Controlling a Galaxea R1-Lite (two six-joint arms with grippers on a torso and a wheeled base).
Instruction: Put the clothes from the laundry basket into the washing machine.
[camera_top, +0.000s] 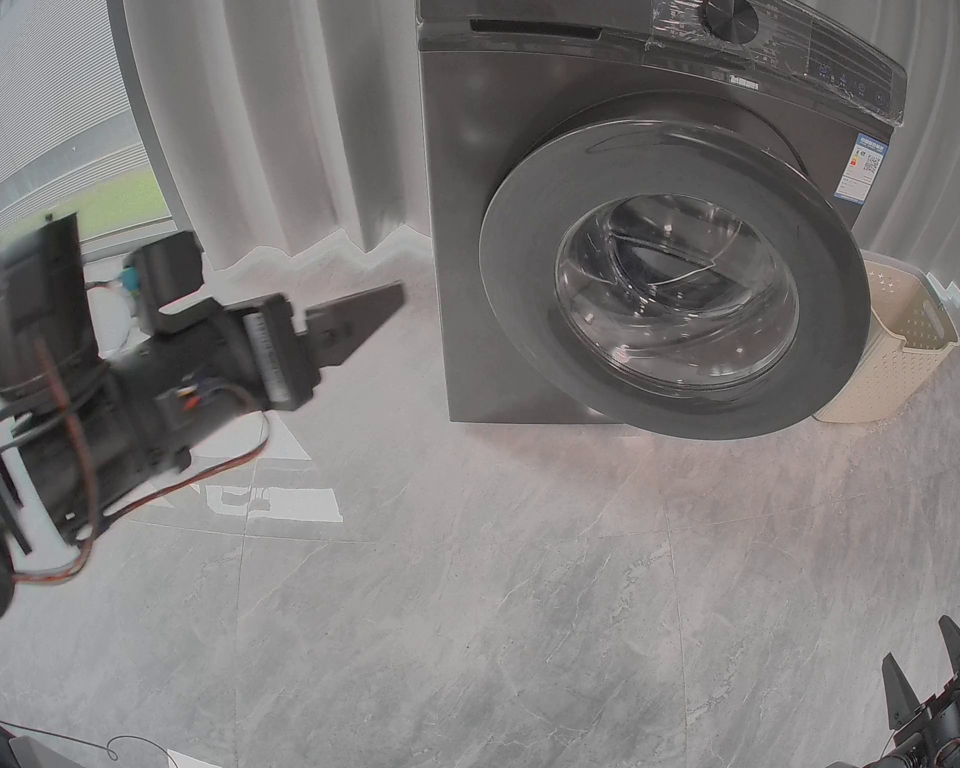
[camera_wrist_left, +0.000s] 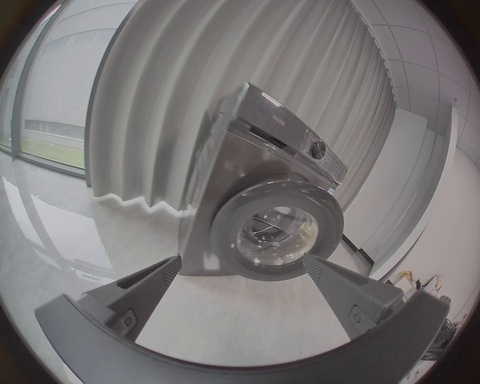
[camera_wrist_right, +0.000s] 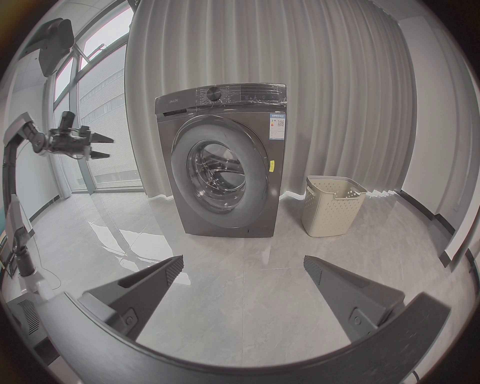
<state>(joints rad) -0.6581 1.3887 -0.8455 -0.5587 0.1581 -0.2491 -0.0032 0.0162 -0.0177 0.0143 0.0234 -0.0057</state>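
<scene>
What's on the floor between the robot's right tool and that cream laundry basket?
Nothing: bare grey floor tiles run from the right tool to the laundry basket, as the right wrist view shows.

The washing machine (camera_top: 470, 250), upper centre of the head view, has a dark grey casing with a smooth, satin metal look. Its round door (camera_top: 678, 290) holds glossy clear glass, and shiny clear film (camera_top: 790, 45) covers its top front (creased in places). The laundry basket (camera_top: 900, 340) at the right edge is matt cream plastic, perforated. The curtain (camera_top: 280, 120) behind is matt pleated cloth. The floor (camera_top: 500, 620) is polished marbled tile. The left gripper (camera_wrist_left: 241, 265) has matt grey plastic fingers (camera_wrist_left: 345, 295) with ribbed tips.
</scene>
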